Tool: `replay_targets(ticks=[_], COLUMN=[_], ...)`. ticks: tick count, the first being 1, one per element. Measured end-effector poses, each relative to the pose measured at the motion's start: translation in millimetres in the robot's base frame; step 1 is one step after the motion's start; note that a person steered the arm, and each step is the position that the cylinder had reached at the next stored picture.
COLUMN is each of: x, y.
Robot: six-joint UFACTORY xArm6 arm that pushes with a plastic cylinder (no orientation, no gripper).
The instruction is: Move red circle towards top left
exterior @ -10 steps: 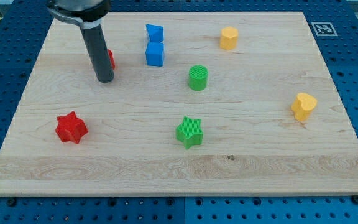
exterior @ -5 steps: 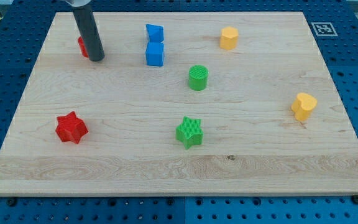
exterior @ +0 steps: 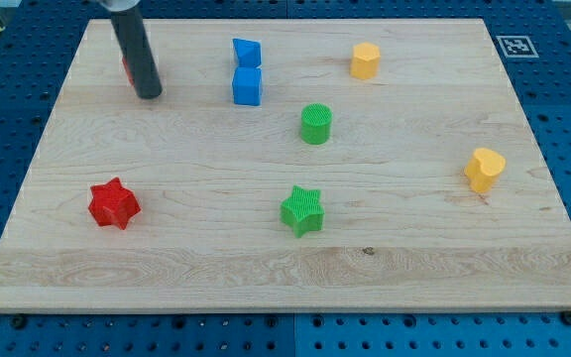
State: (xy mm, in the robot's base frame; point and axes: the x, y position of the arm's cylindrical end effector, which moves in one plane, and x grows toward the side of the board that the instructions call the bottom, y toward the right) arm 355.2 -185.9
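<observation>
The red circle (exterior: 126, 71) sits near the board's top left and is almost wholly hidden behind my dark rod; only a thin red sliver shows at the rod's left edge. My tip (exterior: 149, 95) rests on the board just right of and below the red circle, touching or nearly touching it.
A blue block (exterior: 247, 52) and a blue cube (exterior: 247, 86) stand to the right of my tip. A green cylinder (exterior: 315, 124), green star (exterior: 302, 209), red star (exterior: 113, 203), yellow hexagon (exterior: 365, 60) and yellow heart (exterior: 484, 169) lie elsewhere on the wooden board (exterior: 414, 248).
My rod has moved up and to the left, pushing the red circle towards the top left. The circle went from the rod's right side to its left and is now mostly hidden.
</observation>
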Motion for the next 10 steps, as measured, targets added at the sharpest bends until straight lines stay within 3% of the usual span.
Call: replay_targets(ticks=[4,6,8,10], x=[-86,-97,-97,-33], y=[-9,-8,-12,-12])
